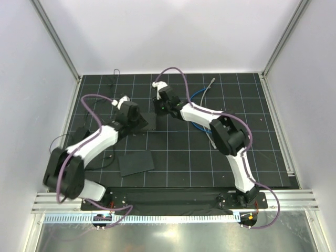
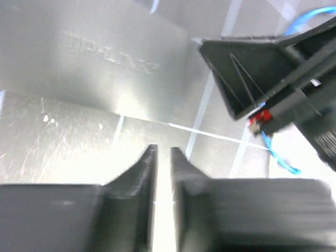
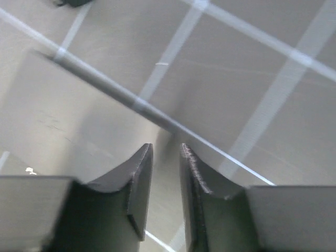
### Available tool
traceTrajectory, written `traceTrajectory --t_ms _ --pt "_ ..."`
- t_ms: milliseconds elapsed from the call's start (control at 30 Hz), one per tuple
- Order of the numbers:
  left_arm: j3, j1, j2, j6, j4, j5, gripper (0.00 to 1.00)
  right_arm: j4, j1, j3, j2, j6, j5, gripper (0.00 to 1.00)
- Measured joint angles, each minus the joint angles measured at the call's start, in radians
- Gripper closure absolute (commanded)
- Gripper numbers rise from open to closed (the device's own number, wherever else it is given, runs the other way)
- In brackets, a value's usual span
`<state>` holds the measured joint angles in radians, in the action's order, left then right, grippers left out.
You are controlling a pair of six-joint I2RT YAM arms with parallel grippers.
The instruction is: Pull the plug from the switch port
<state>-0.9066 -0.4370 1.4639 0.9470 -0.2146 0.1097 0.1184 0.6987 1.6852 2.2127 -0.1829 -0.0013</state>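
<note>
The compact black box (image 1: 146,122), marked TP-LINK on top (image 2: 105,52), lies on the mat left of centre. My left gripper (image 1: 131,112) sits low over its top; the jaws (image 2: 163,152) stand a thin slit apart with nothing between them. My right gripper (image 1: 161,98) is at the box's far right side; its jaws (image 3: 166,149) are nearly shut and empty over the box's edge. The blue cable (image 1: 198,94) runs under the right arm. In the left wrist view the blue cable (image 2: 277,156) runs on past a small blurred red-and-pale bit under the right gripper (image 2: 247,73). The plug and port do not show clearly.
A flatter black slab (image 1: 135,163) lies near the front left. A grey cable with a plug end (image 1: 211,81) lies at the back right. A thin black wire (image 1: 113,79) lies at the back left. White walls and metal posts close in the mat.
</note>
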Motion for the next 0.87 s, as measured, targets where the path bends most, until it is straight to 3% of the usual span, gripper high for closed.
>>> traceTrajectory --t_ms 200,300,433,467,700,867 --pt "0.133 0.000 -0.364 -0.017 -0.008 0.002 0.34 0.009 -0.007 -0.152 -0.267 0.033 0.220 0.30" --pt "0.204 0.001 -0.515 -0.010 -0.004 -0.029 0.24 0.035 -0.007 -0.237 -0.434 -0.001 0.305 0.17" --pt "0.357 0.001 -0.664 0.021 0.031 -0.136 0.20 0.090 -0.006 -0.459 -0.690 -0.111 0.375 0.08" --pt "0.392 0.001 -0.683 0.031 0.042 -0.163 0.19 0.117 -0.006 -0.523 -0.753 -0.148 0.386 0.01" --pt "0.653 0.001 -0.861 0.167 0.125 -0.333 0.17 0.297 0.000 -0.956 -1.213 -0.374 0.404 0.00" --pt "0.774 0.001 -0.986 0.262 0.270 -0.418 0.15 0.384 0.002 -1.145 -1.528 -0.465 0.347 0.00"
